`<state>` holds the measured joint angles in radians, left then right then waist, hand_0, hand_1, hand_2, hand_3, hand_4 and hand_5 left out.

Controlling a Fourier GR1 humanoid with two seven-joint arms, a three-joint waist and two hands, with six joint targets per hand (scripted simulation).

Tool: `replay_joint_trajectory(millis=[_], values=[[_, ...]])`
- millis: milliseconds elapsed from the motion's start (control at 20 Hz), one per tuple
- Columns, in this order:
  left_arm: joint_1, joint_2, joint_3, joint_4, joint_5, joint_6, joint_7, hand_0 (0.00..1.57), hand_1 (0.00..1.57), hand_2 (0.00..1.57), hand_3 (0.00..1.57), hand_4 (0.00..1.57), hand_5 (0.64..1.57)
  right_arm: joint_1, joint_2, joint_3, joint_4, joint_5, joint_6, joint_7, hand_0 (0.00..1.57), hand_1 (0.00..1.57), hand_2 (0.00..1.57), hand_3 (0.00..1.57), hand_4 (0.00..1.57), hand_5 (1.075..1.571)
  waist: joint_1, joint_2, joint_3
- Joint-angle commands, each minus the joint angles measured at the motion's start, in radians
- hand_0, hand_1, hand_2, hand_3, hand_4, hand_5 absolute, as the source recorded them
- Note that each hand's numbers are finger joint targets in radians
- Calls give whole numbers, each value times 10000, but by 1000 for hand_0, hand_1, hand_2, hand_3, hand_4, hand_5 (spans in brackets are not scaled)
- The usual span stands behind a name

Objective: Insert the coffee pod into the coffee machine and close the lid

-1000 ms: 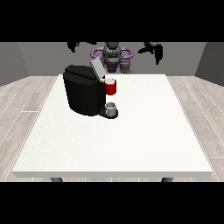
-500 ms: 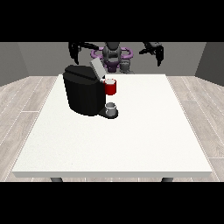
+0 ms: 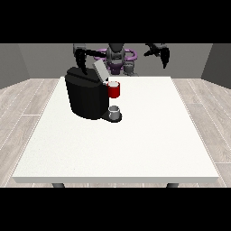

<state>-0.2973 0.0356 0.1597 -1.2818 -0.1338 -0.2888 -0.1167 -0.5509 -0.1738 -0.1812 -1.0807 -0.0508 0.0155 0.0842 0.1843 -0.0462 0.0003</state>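
A black coffee machine (image 3: 85, 97) stands on the white table (image 3: 135, 144) at the back left. Its grey lid (image 3: 100, 70) is tilted up. A red pod holder (image 3: 114, 89) with a pale top sticks out at the machine's front, above a grey cup (image 3: 114, 111) on the drip base. The hand at the view's left (image 3: 81, 59) hangs just above the machine's top, behind the lid, holding nothing that I can see. The hand at the view's right (image 3: 159, 53) is raised in the air far from the machine, fingers hanging down, empty.
The robot's torso (image 3: 116, 57) stands behind the table's far edge. Most of the table surface lies in front of and to the right of the machine. Grey floor surrounds the table.
The hand at the view's left has come down toward the machine's top. The hand at the view's right has stayed in about the same raised spot, its fingers still hanging down.
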Motion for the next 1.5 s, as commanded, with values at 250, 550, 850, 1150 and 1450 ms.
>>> replay_joint_trajectory(millis=[250,550,850,1150,1450], values=[[798,487,172,-895,362,89,-89,0,0,0,0,309,1571,-898,322,709,259,335,26,200,0,0,0,0,0,1571,-422,484,-4],[588,190,-371,-1724,-142,804,594,0,0,0,0,347,1571,-1854,-55,354,904,289,8,211,0,0,0,0,129,1571,-115,846,-2],[419,465,-199,-1721,281,496,677,0,0,0,0,358,1571,-2177,-69,694,1114,695,201,-810,0,0,0,0,161,1571,7,1422,-1],[465,529,-197,-1200,291,320,87,0,0,0,0,362,1571,-3339,83,1101,743,955,41,321,0,0,0,0,0,1571,191,1401,-7],[-15,222,-571,-1321,-135,801,329,0,0,0,0,337,1571,-3841,276,1461,604,1411,-276,327,0,0,0,0,0,1571,542,1834,-4]])
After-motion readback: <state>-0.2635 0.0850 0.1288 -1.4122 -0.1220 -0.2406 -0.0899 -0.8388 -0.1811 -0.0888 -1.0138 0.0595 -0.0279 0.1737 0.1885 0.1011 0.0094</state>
